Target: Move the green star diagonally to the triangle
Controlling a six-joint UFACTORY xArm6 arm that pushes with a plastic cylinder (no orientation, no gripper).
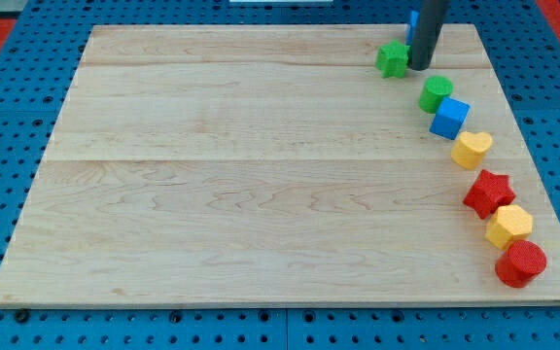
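The green star (392,59) lies near the view's top right on the wooden board (261,175). My tip (420,67) stands right beside it, on its right side, touching or nearly so. A blue block (412,23) shows partly behind the rod at the view's top; its shape is hidden, so I cannot tell whether it is the triangle.
A curved row runs down the view's right side: green cylinder (436,93), blue cube (449,118), yellow heart (472,149), red star (488,192), yellow hexagon (508,226), red cylinder (521,262). A blue pegboard (8,321) surrounds the board.
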